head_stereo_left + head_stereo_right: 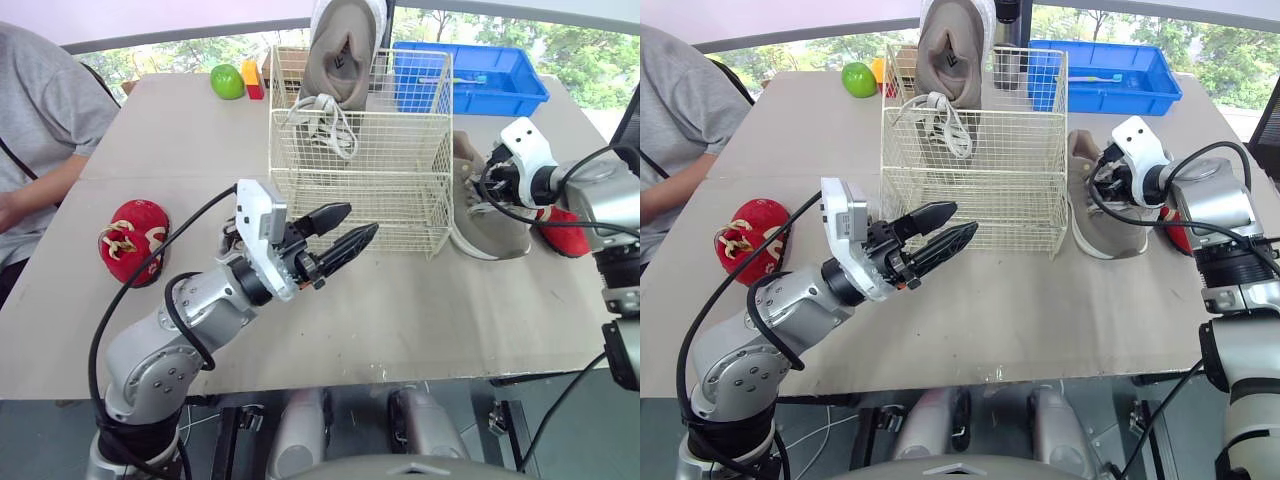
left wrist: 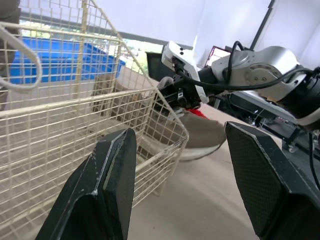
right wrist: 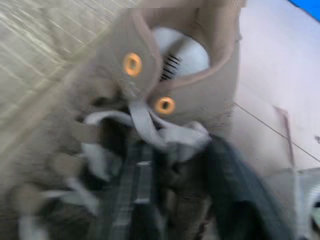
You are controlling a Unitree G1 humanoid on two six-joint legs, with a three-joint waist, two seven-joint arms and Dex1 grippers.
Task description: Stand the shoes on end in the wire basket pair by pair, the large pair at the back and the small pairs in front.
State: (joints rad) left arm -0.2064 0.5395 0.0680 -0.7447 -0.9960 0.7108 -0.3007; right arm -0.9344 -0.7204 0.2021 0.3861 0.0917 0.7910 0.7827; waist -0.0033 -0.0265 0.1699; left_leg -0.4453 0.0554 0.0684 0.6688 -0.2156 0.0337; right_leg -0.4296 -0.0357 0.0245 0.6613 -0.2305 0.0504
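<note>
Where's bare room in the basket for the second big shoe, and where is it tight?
Bare: in the wire basket, the back right beside the standing taupe shoe, and the front. The table before it is free. Tight: right of the basket, where the lying taupe shoe and a red shoe crowd.

Left gripper [image 1: 358, 222] hovers with jaws spread wide; right gripper [image 1: 488, 188] points inward, elbow bent.
</note>
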